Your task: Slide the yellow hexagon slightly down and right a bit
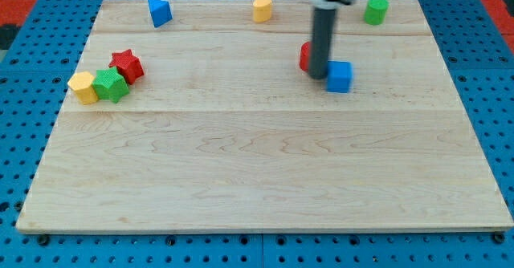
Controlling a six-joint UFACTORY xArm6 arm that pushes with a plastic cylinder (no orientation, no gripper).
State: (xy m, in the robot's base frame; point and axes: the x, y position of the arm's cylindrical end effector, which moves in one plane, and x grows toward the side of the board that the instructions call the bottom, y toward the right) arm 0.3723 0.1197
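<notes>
Across nearly the whole view lies the pale wooden plank counter point(265, 172), set on a blue pegboard base point(24, 140) with a red mat point(20, 3) showing at the view's top corners. Next in size is the dark straight rod point(324, 39), coming down from the view's top right of centre; my tip point(319, 76) rests on the wood between a red block point(305, 56), mostly hidden behind the rod so its shape cannot be told, and a blue cube point(340, 76) just beside the tip on its right. The arm carries no claw, so nothing can be said of open or closed.

The yellow hexagon block point(83, 87) sits near the counter's left edge, well apart from my tip, far to the view's left of it and a little lower. It touches a green star block point(110, 84) on its right, and a red star block point(127, 65) touches that one above and to the right.

Along the top edge stand a blue wedge-like block point(160, 12), a yellow rounded block point(262, 7) and a green cylinder-like block point(375, 10), all well apart from one another.
</notes>
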